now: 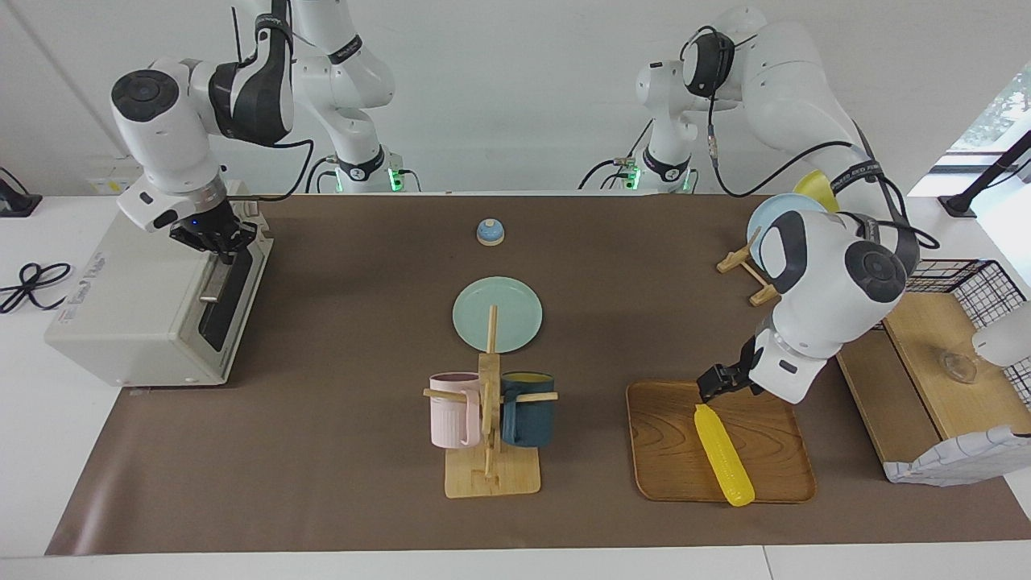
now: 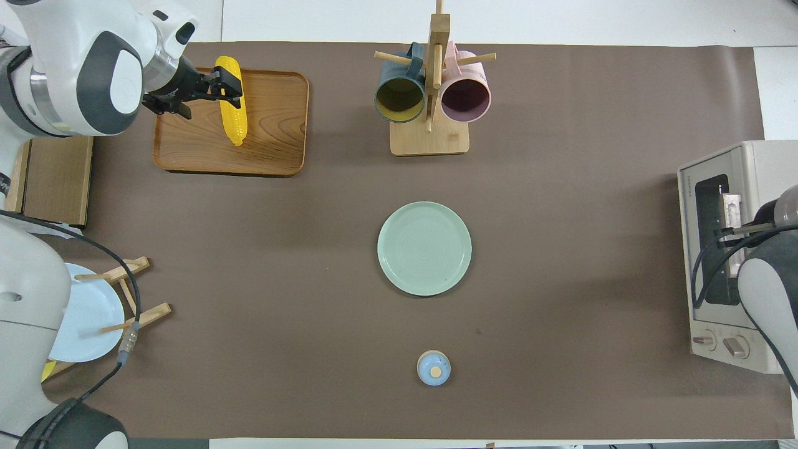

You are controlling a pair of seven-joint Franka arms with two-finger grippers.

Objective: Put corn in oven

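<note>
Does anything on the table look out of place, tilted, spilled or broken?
Nothing stands out. The corn lies whole on the wooden tray, the two mugs hang on their stand, and the green plate lies flat. Nothing is spilled.

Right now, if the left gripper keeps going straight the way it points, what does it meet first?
Most likely the corn on the wooden tray. The open left gripper hangs over the cob, aimed down at it; its exact height is unclear.

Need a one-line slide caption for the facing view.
Left gripper open over corn on wooden tray; right gripper shut at oven handle.
</note>
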